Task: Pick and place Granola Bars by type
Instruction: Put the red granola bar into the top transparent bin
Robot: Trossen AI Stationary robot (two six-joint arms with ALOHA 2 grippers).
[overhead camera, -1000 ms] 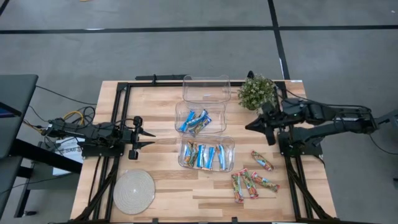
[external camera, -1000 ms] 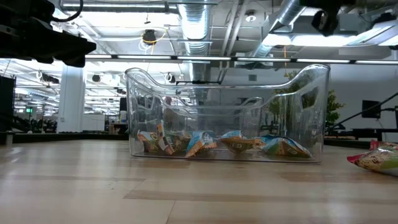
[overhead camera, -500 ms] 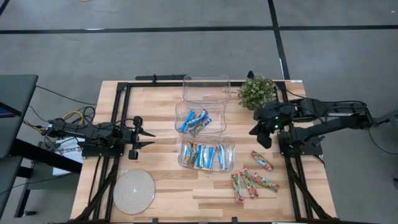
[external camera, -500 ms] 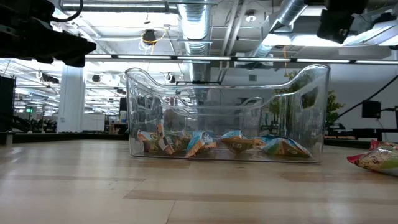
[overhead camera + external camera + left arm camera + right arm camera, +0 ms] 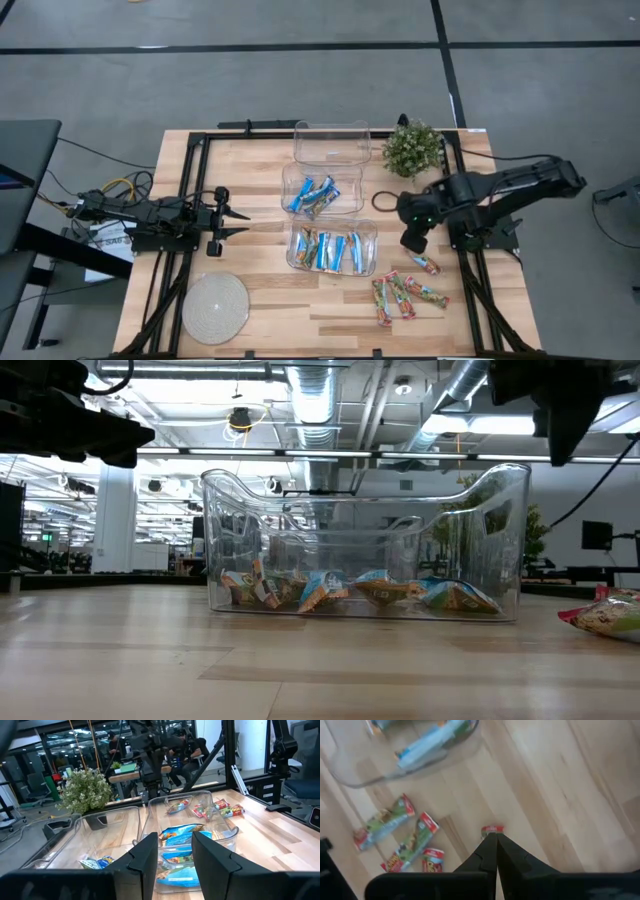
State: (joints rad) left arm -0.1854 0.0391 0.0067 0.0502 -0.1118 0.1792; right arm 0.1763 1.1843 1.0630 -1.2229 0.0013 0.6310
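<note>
Three clear plastic bins stand in a row along the middle of the wooden table (image 5: 250,300): the far bin (image 5: 331,142) is empty, the middle bin (image 5: 322,189) holds bright blue bars (image 5: 314,195), and the near bin (image 5: 331,247) holds tan-brown bars with blue (image 5: 330,250). Their walls are smooth, rounded and transparent. The step in hand seems to be the red-green-orange kind, which lies loose on the bare wood.

The right gripper (image 5: 409,240) hangs over this group with its dark fingers (image 5: 492,851) pressed together and holding nothing. One red-green-orange bar (image 5: 492,829) lies just beyond the fingertips, and three more (image 5: 402,840) lie a little further to one side. The wrappers are shiny, thin and crinkled, flat like small pillows, so I think they can slip. The next move calls for opening the jaws, then lowering astride the nearest bar.

The left gripper (image 5: 172,855) waits half open and empty, pointing toward the bins.
</note>
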